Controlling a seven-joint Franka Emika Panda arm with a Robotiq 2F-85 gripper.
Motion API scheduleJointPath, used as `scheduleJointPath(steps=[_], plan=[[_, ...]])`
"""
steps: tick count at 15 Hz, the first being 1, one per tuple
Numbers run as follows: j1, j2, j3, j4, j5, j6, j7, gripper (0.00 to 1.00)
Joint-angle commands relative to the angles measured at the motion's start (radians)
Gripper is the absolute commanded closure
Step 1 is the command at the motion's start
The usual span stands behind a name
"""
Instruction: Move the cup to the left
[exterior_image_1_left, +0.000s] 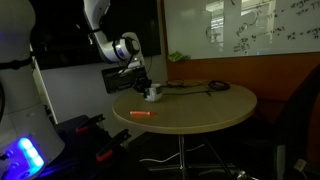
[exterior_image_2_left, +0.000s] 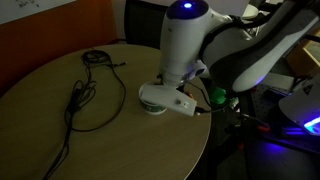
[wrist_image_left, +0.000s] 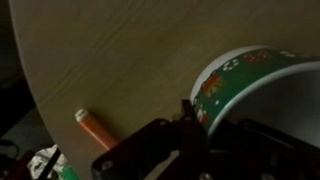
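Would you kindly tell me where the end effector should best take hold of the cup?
Probably the rim of the cup, from above: it stands upright on the table with its mouth open, so one finger can go inside the wall and one outside.

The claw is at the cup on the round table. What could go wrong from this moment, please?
1. The claw is at the rim of the cup, and the grip is unclear. The cup could tip or slip when moved.
2. The orange marker lies close by, near the edge of the table. A low sweep might knock it off.
3. The black cable lies on the same table. A wide move might snag it.
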Motion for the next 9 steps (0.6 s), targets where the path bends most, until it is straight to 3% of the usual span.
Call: scheduleJointPath(steps=[1,9], plan=[[-0.004,-0.08,0.023,-0.08,-0.018,0.011,-0.014,0.97],[-0.038,-0.106,0.04,-0.146,-0.042,0.039,-0.039,0.97]])
